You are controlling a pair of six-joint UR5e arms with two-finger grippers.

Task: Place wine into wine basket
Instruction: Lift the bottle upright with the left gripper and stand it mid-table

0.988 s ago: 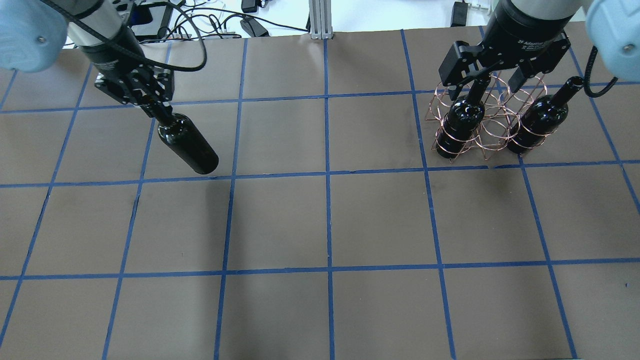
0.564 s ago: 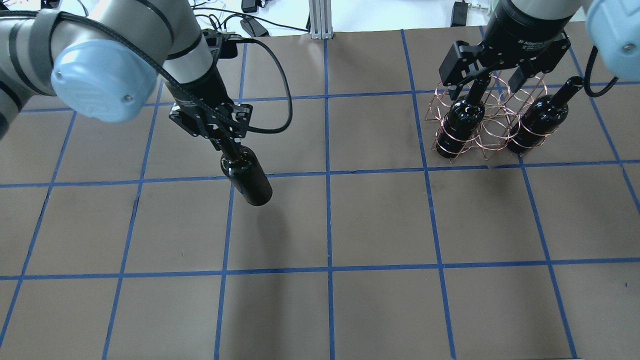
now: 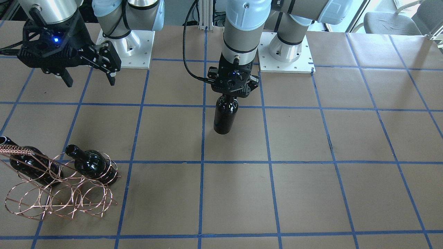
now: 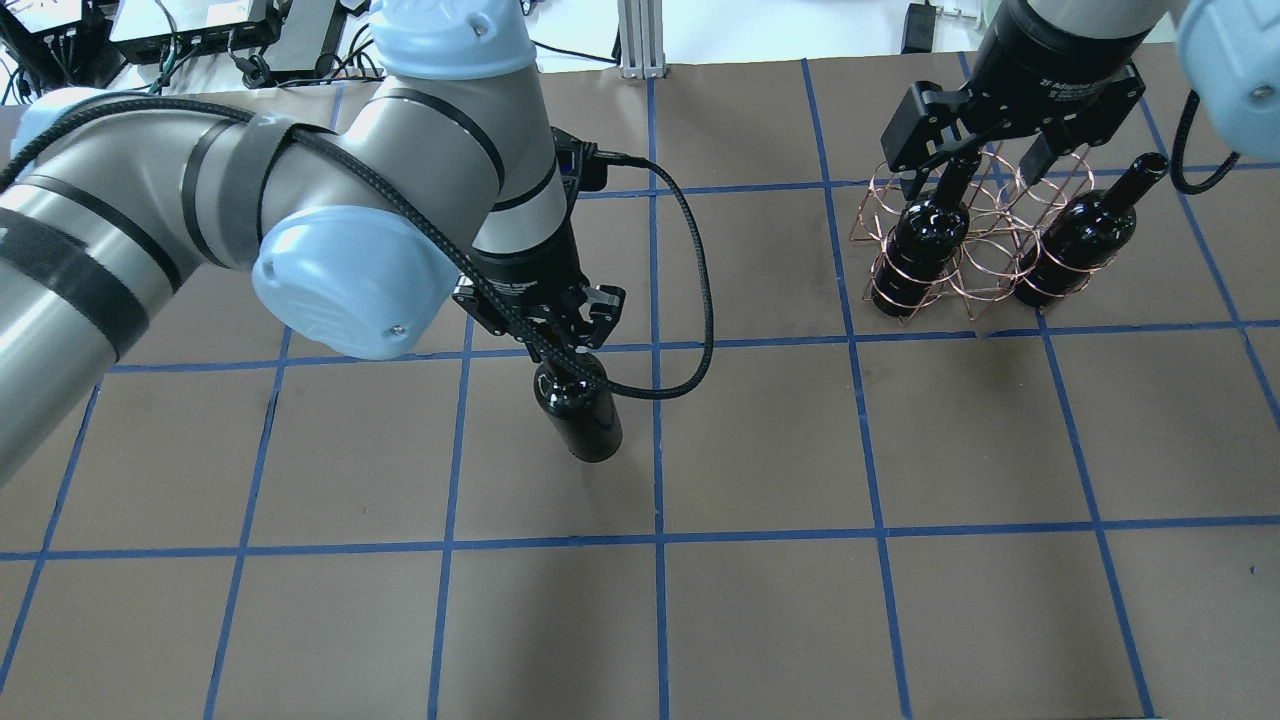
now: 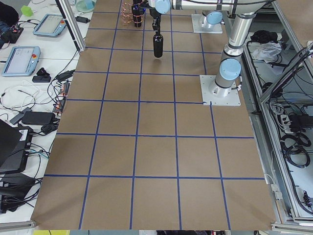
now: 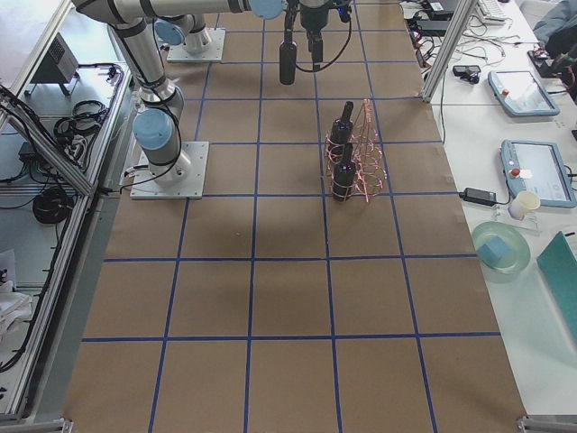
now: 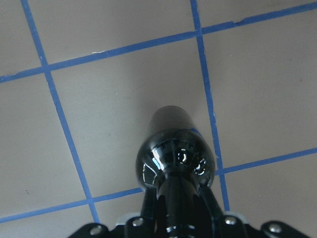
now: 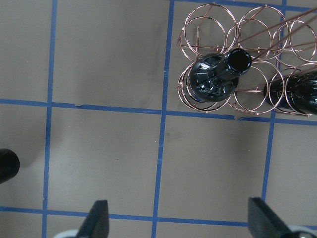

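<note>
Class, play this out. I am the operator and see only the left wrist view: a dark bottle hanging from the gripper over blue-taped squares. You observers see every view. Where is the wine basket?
Observer: The wine basket stands on the table, toward the robot's right of your wine.
Operator: Anything in it?
Observer: A second bottle and a third bottle stand in its loops, necks up, with an empty loop between them.
Operator: And the right gripper?
Observer: The right gripper is open and empty, raised near the basket.

wine [image 4: 580, 415] over table [image 4: 760, 620] centre; wine basket [image 4: 978, 272] well to its right; two bottles [image 4: 920, 245] in basket
</note>
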